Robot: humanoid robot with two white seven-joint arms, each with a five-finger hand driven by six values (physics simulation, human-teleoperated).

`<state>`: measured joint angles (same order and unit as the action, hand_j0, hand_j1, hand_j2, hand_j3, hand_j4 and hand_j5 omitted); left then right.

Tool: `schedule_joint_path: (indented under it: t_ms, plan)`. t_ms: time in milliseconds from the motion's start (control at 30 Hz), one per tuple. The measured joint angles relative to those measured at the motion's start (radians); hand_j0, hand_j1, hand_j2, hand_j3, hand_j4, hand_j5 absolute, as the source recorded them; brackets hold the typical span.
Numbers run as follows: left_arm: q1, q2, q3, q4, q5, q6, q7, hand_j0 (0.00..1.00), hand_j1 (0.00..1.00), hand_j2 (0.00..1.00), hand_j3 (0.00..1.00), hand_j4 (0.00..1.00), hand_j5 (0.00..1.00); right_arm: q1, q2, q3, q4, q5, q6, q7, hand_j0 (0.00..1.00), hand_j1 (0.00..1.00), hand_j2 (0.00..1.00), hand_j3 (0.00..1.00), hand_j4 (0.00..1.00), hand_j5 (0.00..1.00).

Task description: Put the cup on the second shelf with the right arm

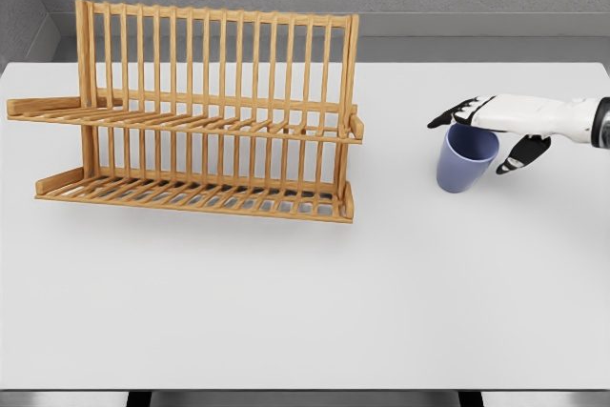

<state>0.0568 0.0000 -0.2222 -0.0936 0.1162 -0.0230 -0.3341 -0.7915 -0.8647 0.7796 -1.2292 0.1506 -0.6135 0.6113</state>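
White table [286,312]: right robot hand [491,126] reaches in horizontally, fingers spread over the tilted blue cup [465,159], not visibly gripping.

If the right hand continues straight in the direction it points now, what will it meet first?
The right hand points left, toward the wooden rack. Apart from the blue cup under its fingers, the bare table between looks free, so it would probably meet the rack's right end near the upper shelf, though depth is uncertain.

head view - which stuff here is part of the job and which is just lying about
Part of the job:
- blue cup
- wooden rack with two slatted shelves
- right hand, at the cup's rim

Just there:
- white table; nothing else lies on it
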Motion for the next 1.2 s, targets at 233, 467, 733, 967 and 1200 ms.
schedule_joint_path:
  t_ms: [233, 467, 733, 967, 1200]
  plan:
    - [0.0, 0.0, 0.0, 0.0, 0.0, 0.0, 0.0, 1.0, 1.0, 1.0, 1.0, 1.0, 1.0, 0.0, 0.007, 0.003, -0.004, 0.001, 0.0, 0.0, 0.7, 0.7, 0.7, 0.7, 0.7, 0.7]
    - [0.0, 0.0, 0.0, 0.0, 0.0, 0.0, 0.0, 1.0, 1.0, 1.0, 1.0, 1.0, 1.0, -0.002, 0.007, 0.015, -0.009, -0.003, 0.003, -0.002, 0.63, 0.63, 0.63, 0.63, 0.63, 0.63]
    - [0.0, 0.0, 0.0, 0.0, 0.0, 0.0, 0.0, 1.0, 1.0, 1.0, 1.0, 1.0, 1.0, -0.041, 0.005, 0.012, -0.015, 0.002, 0.0, 0.0, 0.63, 0.63, 0.63, 0.63, 0.63, 0.63]
    - [0.0, 0.0, 0.0, 0.0, 0.0, 0.0, 0.0, 1.0, 1.0, 1.0, 1.0, 1.0, 1.0, -0.046, 0.003, -0.024, -0.042, 0.004, 0.0, 0.0, 0.63, 0.63, 0.63, 0.63, 0.63, 0.63]
    - [0.0, 0.0, 0.0, 0.0, 0.0, 0.0, 0.0, 1.0, 1.0, 1.0, 1.0, 1.0, 1.0, -0.069, -0.002, -0.069, -0.069, 0.005, 0.0, 0.0, 0.61, 0.61, 0.61, 0.61, 0.61, 0.61]
